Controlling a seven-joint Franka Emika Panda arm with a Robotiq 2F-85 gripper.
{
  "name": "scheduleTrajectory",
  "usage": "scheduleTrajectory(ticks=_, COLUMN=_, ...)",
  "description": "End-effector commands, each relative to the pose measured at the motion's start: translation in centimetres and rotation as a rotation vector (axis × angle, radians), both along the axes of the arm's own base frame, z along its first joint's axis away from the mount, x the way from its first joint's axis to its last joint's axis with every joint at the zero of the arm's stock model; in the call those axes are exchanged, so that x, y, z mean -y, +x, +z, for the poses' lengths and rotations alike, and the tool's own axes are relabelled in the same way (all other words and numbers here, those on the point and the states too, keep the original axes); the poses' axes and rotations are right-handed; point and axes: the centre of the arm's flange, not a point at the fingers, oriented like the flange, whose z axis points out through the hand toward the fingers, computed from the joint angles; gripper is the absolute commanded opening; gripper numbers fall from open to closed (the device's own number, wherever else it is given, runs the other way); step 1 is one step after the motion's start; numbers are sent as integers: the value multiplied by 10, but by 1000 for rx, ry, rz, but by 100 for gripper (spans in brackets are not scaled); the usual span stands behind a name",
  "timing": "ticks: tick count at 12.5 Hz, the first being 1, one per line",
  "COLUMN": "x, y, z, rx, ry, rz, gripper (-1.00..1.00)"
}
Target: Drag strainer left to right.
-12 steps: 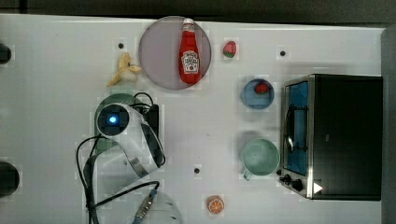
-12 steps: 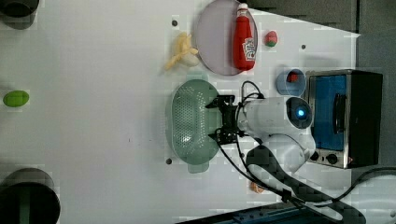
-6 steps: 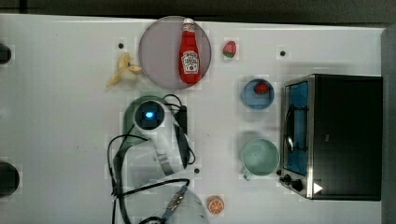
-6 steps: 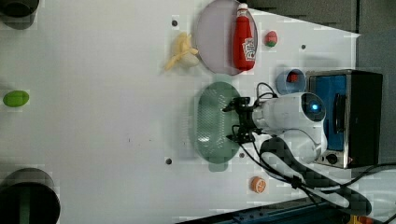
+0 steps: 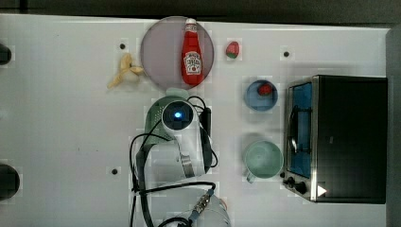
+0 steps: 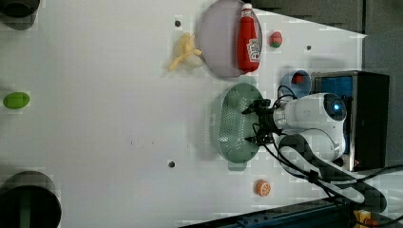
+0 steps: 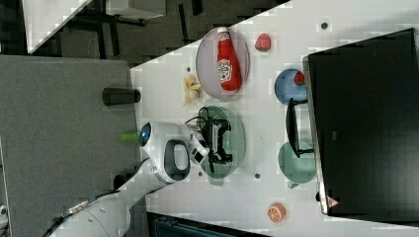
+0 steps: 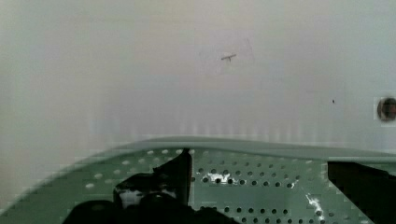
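Note:
The strainer [image 6: 228,124] is a pale mint-green oval colander dotted with small holes, lying near the table's middle. In the left view my gripper [image 6: 251,124] is open, its two black fingers spread and reaching down into the bowl of the strainer. The right view shows the same: the gripper [image 7: 226,142] stands inside the strainer [image 7: 238,148]. From the wrist camera the perforated inside of the strainer [image 8: 252,182] lies between the black fingers [image 8: 173,172]. In the top view the white wrist [image 5: 177,115] covers most of the strainer [image 5: 152,117].
A ketchup bottle [image 5: 191,52] lies on a round grey plate [image 5: 161,52] beside a banana [image 5: 124,71]. A blue bowl [image 5: 255,97], a green mug [image 5: 262,160] and a toaster oven [image 5: 340,137] stand at the top view's right. An orange slice [image 6: 262,188] lies close to the arm.
Over the last second the arm and the strainer have slid together toward the top view's right, ending below the plate. The fingers stayed open.

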Motion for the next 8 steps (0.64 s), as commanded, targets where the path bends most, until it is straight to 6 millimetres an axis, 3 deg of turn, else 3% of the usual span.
scheduleTrajectory(ticks=1, x=26, y=16, z=19, rx=59, ry=7, rz=85, gripper=100)
scheduleTrajectory(ticks=8, x=93, y=17, z=20, rx=71, ry=-25, rz=64, gripper=100)
